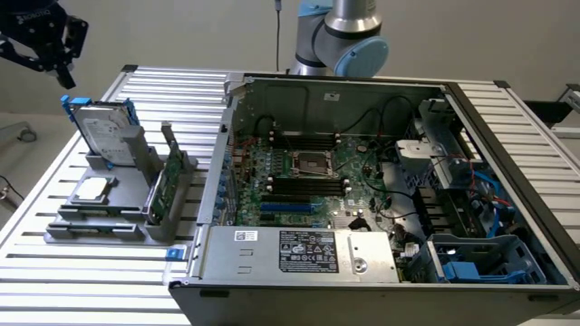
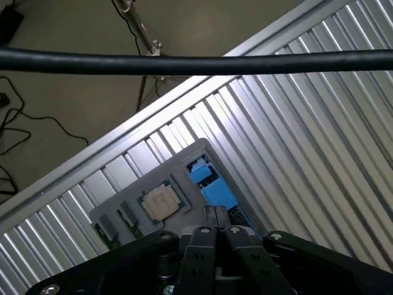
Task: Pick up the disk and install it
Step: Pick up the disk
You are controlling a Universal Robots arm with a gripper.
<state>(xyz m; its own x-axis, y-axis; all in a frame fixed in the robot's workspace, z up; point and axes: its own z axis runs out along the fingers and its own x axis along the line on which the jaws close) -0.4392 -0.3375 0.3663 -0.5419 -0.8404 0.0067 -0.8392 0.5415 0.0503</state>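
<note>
A parts stand sits to the exterior view's left of an open computer case. On the stand, the disk stands upright behind a flat-lying chip.

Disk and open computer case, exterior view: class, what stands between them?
In the exterior view, the green circuit card, standing on edge in the grey holder, lies between the disk and the computer case.

End effector sits high at the exterior view's far left, black, tips pointing down, touching nothing. Wrist view: fingers are pressed together, nothing gripped between them, and the black body spreads wide behind them. Arm rises at the far side, mid-frame, with grey links and a blue joint cap.
</note>
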